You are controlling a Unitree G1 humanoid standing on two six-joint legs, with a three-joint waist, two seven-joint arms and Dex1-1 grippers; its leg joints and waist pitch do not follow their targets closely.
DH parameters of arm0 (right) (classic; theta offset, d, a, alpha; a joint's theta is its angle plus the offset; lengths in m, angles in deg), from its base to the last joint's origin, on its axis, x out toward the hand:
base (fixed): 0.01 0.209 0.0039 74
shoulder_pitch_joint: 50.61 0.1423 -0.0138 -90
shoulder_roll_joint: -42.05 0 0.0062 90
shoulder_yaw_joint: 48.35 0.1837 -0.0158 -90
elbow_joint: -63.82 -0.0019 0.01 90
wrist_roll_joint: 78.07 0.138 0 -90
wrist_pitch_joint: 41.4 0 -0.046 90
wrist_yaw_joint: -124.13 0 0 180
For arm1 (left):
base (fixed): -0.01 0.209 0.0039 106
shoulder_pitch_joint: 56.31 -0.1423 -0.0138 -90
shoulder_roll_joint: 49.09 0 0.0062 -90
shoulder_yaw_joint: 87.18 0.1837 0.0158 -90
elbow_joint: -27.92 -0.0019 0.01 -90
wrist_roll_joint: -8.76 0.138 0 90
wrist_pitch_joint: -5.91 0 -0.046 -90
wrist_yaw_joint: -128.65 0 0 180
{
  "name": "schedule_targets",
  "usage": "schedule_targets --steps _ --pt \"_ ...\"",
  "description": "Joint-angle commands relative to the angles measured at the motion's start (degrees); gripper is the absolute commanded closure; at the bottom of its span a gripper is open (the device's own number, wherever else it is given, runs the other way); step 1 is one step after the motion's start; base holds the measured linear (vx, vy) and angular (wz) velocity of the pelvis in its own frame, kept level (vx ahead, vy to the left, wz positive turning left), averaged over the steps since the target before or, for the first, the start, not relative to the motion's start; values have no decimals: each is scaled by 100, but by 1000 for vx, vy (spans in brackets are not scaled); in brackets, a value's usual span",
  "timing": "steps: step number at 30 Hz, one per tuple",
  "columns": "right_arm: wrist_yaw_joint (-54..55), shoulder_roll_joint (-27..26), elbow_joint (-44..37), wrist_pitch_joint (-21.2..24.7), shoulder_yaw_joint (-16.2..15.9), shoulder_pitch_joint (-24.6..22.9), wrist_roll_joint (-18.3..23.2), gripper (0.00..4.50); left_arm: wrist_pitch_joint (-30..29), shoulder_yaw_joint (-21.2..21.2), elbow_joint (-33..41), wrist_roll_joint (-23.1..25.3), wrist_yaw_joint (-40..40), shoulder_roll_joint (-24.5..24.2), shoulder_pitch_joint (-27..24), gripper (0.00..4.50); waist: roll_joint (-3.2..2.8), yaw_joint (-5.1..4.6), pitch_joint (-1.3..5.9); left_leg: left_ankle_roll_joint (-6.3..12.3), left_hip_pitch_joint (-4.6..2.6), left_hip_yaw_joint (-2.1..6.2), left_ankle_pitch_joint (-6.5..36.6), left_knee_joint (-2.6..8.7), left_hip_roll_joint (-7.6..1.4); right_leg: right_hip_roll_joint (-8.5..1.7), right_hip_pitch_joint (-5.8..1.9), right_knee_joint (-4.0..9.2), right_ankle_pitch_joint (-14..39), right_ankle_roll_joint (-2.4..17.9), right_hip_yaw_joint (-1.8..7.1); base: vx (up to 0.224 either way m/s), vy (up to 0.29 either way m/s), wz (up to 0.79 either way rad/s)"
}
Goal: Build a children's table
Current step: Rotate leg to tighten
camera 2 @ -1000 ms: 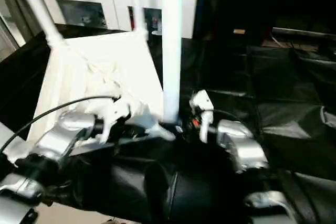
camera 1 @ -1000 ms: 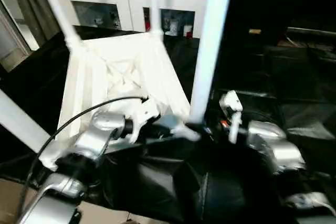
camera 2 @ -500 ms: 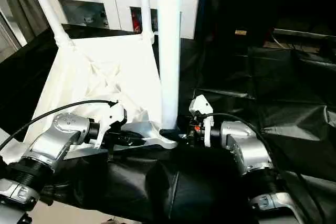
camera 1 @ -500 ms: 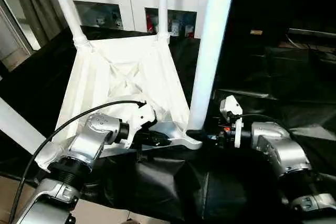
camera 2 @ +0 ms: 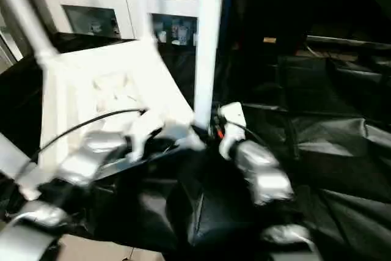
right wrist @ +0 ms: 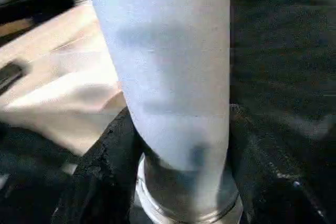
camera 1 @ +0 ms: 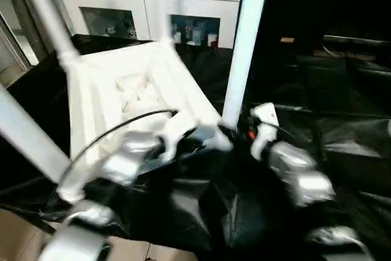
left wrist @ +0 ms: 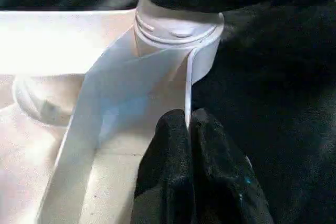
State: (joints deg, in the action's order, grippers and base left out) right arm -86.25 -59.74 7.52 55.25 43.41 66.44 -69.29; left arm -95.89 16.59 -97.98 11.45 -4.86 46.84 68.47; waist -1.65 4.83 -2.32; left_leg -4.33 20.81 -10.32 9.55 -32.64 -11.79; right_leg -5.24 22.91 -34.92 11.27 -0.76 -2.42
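Pinching the thin rim of the children's table point(camera 1: 131, 93) at its nearest corner, the left pincer point(left wrist: 188, 129) is clenched on that white edge, its two black fingers point(left wrist: 168, 150) pressed together with the rim wall between them. Just beside it, at the same corner lobe, the right pincer point(right wrist: 178, 182) grasps the base of the near leg point(camera 1: 243, 47), one black finger on each side of the tube just above the ringed collar where the leg meets its socket. The table lies upside down on the black-draped worktop point(camera 1: 342, 120), its ribbed underside facing up, and the legs stand up from its corners. The held leg's long axis runs straight up from the right pincer, so the coming move, most likely twisting or pressing the leg home, turns on that upright axis while the left pincer steadies the top. Both arms sit at this corner; the right one is on the leg itself. Farther back stand two more legs, then a white glass-door cabinet point(camera 1: 146, 10). No readable writing or brand shows anywhere.
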Motion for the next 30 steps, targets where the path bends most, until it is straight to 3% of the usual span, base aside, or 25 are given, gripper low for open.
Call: schedule_targets --steps 1,5,6,12,13,16,19,20,21,22,24,30 --pt "451 -480 647 295 -278 -117 -94 243 127 -151 21 -87 -612 379 313 450 67 9 252 -125 -51 53 2023 442 -62 -254 -157 605 2536 727 150 0 0 0" --pt "727 -721 1023 -9 -404 191 -366 243 230 -104 -140 3 -846 602 420 450 39 -14 265 -144 -58 50 2126 440 -57 -244 -137 615 2423 727 152 0 0 0" --pt "527 -776 1046 -87 -342 277 -238 188 275 -60 -143 -12 -718 623 405 450 36 -2 282 -115 -46 53 2057 439 -55 -238 -165 586 2210 766 157 0 0 0" --pt "-159 -639 882 -82 -464 285 -155 126 391 11 -107 -33 -374 500 318 450 31 11 300 14 -8 32 1814 424 -62 -225 -214 527 1557 968 159 0 0 0" --pt "-325 -593 838 -58 -492 274 -136 126 415 21 -90 -47 -291 460 297 450 -4 5 297 21 -7 32 1813 426 -58 -224 -212 527 1558 979 159 0 0 0" --pt "-1330 -107 451 47 -720 178 -50 102 544 130 55 -128 402 112 144 450 25 15 315 106 -2 23 1694 405 -64 -217 -245 520 1393 1004 158 0 0 0" --pt "-1567 36 373 44 -772 159 -43 102 599 156 86 -137 591 12 104 450 28 11 326 142 13 21 1477 397 -78 -224 -254 482 1111 1107 151 0 0 0" --pt "-1660 93 345 52 -786 151 -33 102 606 161 108 -148 657 -27 88 450 22 14 337 153 9 15 1368 381 -78 -218 -262 457 905 1183 150 0 0 0" --pt "-2302 472 157 129 -858 98 49 102 610 185 286 -240 1130 -298 -31 450 68 30 342 199 11 13 1291 368 -79 -214 -281 429 737 1263 141 0 0 0" --pt "-2367 509 139 138 -863 93 58 102 606 187 307 -251 1179 -325 -43 450 49 46 354 233 13 12 1234 357 -82 -212 -299 404 608 1309 137 0 0 0" --pt "-2880 801 -24 220 -892 51 135 102 532 204 514 -364 1621 -563 -166 450 42 54 345 339 5 -21 1146 338 -100 -187 -265 378 294 1465 128 0 0 0" --pt "-2880 801 -24 220 -892 51 135 102 532 204 514 -364 1621 -563 -166 450 42 79 319 193 -17 -17 1406 373 -111 -226 -249 420 862 1417 141 0 0 0"
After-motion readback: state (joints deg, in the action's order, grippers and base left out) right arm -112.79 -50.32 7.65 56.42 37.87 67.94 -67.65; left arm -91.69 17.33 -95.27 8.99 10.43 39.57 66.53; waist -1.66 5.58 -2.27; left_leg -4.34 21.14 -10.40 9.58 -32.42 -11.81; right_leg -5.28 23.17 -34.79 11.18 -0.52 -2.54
